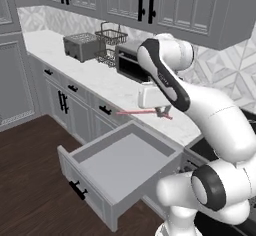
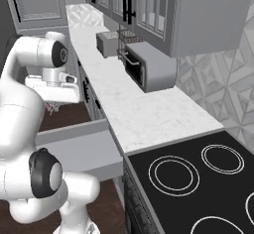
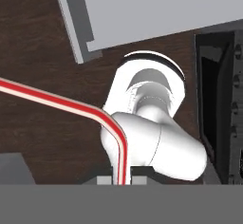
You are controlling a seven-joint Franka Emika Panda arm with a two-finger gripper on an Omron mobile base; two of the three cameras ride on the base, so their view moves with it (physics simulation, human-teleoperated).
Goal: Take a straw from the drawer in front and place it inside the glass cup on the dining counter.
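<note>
The wide grey drawer (image 1: 122,166) stands pulled out under the marble worktop, its plain inside bare. My gripper (image 1: 162,112) hangs short of the drawer, above my own base and the floor, shut on the thin red straw (image 1: 140,113), which sticks out level to the left. In the hand view the straw (image 3: 61,103) runs in from the left edge and curves down between my fingertips, with the drawer (image 3: 156,9) across the top. In the right base view my gripper (image 2: 52,107) sits at the upper left, higher than the drawer (image 2: 84,151). The glass cup and the dining counter are out of view.
On the worktop (image 1: 95,75) stand a grey toaster (image 1: 82,46), a wire rack (image 1: 111,37) and a toaster oven (image 2: 149,67). A black stove top (image 2: 198,188) lies to the right. Upper cabinets (image 1: 175,5) hang overhead. Dark wood floor (image 1: 30,170) spreads left of the drawer.
</note>
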